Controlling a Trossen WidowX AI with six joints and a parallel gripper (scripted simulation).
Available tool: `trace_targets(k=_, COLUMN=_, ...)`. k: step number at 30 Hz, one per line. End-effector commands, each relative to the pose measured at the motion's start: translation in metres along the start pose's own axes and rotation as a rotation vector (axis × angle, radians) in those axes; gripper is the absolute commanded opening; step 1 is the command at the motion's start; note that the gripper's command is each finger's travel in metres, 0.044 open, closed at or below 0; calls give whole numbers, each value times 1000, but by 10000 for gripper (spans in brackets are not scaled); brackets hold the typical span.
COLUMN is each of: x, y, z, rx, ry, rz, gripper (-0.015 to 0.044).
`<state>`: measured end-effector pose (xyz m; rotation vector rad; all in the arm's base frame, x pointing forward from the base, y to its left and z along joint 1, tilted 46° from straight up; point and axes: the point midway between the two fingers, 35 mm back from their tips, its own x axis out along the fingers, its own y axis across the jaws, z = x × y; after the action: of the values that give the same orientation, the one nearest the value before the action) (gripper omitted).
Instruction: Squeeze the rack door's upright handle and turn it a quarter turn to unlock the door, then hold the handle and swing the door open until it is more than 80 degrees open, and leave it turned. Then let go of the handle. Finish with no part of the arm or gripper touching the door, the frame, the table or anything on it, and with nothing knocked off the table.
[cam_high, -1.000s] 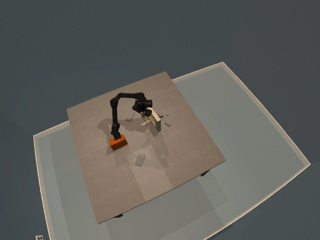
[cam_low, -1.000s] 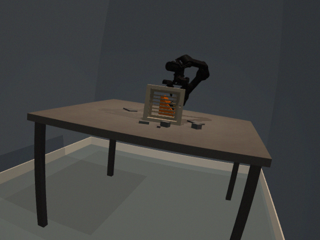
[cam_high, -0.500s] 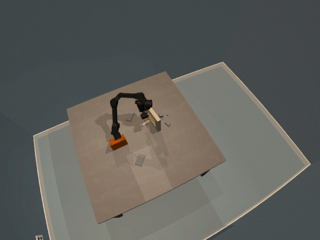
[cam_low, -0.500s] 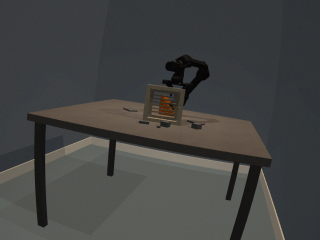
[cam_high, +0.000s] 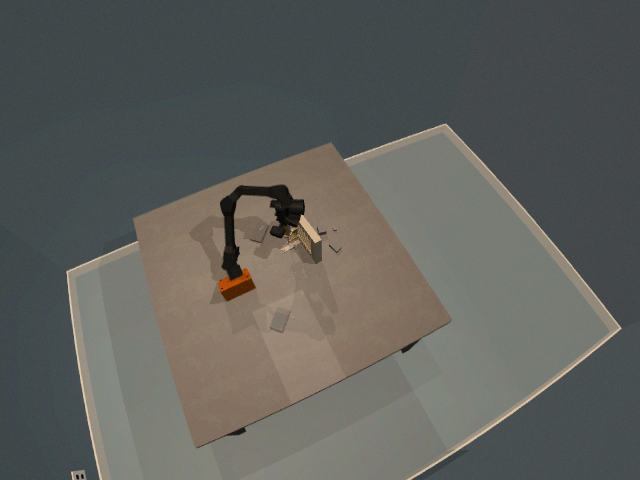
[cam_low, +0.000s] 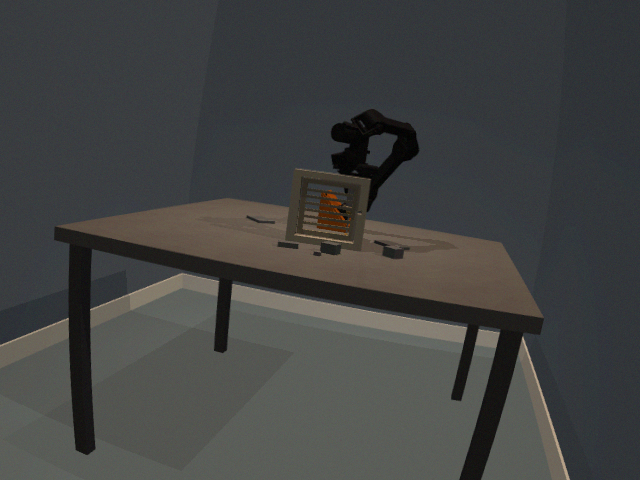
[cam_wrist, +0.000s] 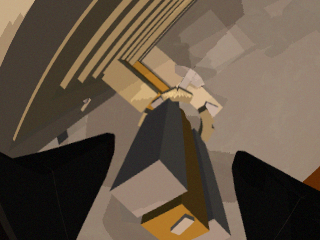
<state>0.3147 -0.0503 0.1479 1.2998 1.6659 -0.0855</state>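
The cream rack frame (cam_high: 310, 229) (cam_low: 294, 206) stands upright on the table. Its slatted door (cam_high: 305, 239) (cam_wrist: 87, 50) looks within or close to the frame opening in the exterior view; I cannot tell its exact angle. The upright handle (cam_wrist: 150, 160), dark grey with an orange core, rises between my fingers in the wrist view. My gripper (cam_high: 287, 226) (cam_wrist: 175, 151) is open, pointing down beside the door, with a visible gap from each finger to the handle. Whether the handle is turned is unclear. In the top and exterior views the gripper or frame hides most of the handle.
Small dark blocks (cam_low: 330, 248) (cam_low: 392, 252) lie near the frame's far side from the arm. A flat grey plate (cam_high: 258, 233) lies near the gripper, and another plate (cam_high: 279, 319) lies farther off. The orange arm base (cam_high: 237, 285) stands on the table (cam_high: 222, 372).
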Motion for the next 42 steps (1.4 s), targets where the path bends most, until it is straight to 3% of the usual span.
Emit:
trace_targets(k=1, x=0, y=0, z=0, rx=173, ry=-3, rz=-5, gripper=300)
trace_targets(k=12, x=0, y=0, z=0, rx=710, ry=-5, rz=-5, gripper=300)
trace_targets(k=18, x=0, y=0, z=0, rx=743, ry=-5, rz=-5, gripper=300)
trace_targets(k=25, x=0, y=0, z=0, rx=743, ry=-5, rz=-5, gripper=116)
trace_targets(k=38, x=0, y=0, z=0, rx=743, ry=-5, rz=-5, gripper=30)
trace_targets(k=42, x=-1, y=0, z=0, rx=740, ry=-5, rz=-6, gripper=28)
